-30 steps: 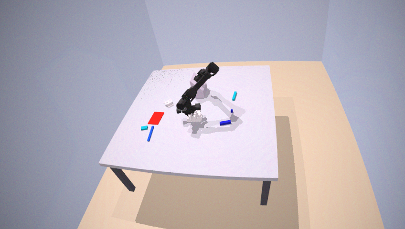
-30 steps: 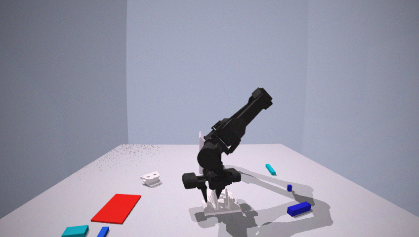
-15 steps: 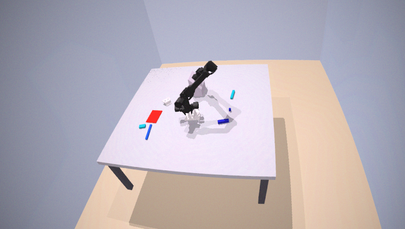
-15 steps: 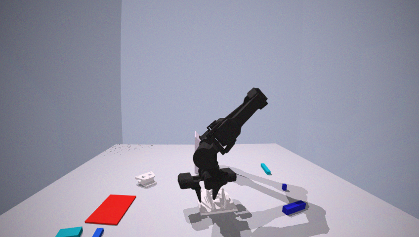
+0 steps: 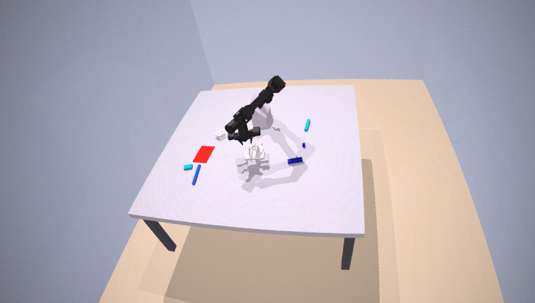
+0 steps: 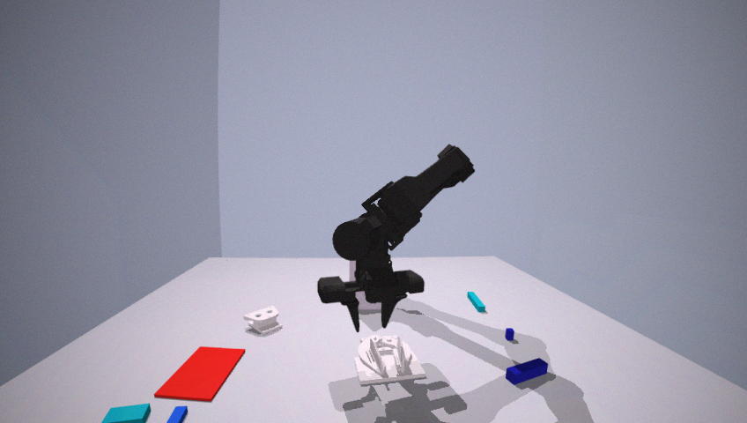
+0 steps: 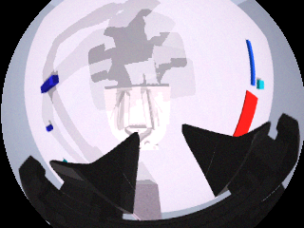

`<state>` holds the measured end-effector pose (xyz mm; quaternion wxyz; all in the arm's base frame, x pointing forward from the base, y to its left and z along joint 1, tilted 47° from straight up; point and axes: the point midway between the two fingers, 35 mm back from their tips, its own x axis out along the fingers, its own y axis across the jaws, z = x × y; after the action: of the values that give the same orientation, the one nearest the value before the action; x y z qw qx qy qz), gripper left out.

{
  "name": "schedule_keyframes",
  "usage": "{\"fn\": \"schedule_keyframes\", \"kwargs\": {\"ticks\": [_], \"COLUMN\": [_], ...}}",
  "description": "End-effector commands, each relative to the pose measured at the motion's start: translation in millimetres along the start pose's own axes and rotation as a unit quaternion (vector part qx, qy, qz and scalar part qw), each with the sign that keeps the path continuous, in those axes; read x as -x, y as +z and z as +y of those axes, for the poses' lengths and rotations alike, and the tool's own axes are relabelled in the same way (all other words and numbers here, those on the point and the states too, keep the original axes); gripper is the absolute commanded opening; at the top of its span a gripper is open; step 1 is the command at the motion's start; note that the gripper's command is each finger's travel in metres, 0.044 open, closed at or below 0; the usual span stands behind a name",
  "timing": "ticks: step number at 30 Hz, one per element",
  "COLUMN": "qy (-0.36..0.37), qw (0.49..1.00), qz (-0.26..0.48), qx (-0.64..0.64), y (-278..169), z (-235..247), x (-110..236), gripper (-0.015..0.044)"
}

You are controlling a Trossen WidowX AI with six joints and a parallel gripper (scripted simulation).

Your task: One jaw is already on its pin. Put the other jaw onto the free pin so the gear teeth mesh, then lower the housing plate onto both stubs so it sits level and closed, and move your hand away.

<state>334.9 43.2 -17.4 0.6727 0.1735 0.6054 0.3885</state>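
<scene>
My gripper is open and empty, with its fingertips above the white gripper model. The model's base lies flat on the table. Two white jaws stand side by side on it, a left jaw and a right jaw, both showing from above in the wrist view. The pins and the meeting of the gear teeth are too small to make out. The white housing plate, with two holes in its top, rests on the table, left of and behind the base.
A red sheet lies at the left, with a cyan block and a blue bar near it. At the right are a dark blue block, a small blue cube and a cyan bar.
</scene>
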Motion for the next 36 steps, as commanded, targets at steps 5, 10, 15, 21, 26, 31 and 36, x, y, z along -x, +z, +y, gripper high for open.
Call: {"fn": "schedule_keyframes", "kwargs": {"ticks": [5, 10, 15, 21, 26, 31, 36], "qy": [-0.029, -0.039, -0.037, -0.018, -0.007, -0.007, -0.007], "qw": [0.997, 0.992, 0.985, 0.971, 0.962, 0.962, 0.962], "qz": [0.005, 0.013, 0.021, 0.019, 0.013, 0.013, 0.013], "qx": [0.065, 0.120, 0.166, 0.238, 0.274, 0.274, 0.274], "y": [-41.3, -90.6, -141.4, -203.2, -228.2, -228.2, -229.2], "z": [-76.2, -129.4, -164.8, -193.0, -200.5, -200.5, -199.8], "x": [18.6, 31.3, 36.0, 34.4, 31.3, 31.3, 4.4], "gripper": [0.0408, 0.0440, 0.0440, 0.0440, 0.0440, 0.0440, 0.0440]}}
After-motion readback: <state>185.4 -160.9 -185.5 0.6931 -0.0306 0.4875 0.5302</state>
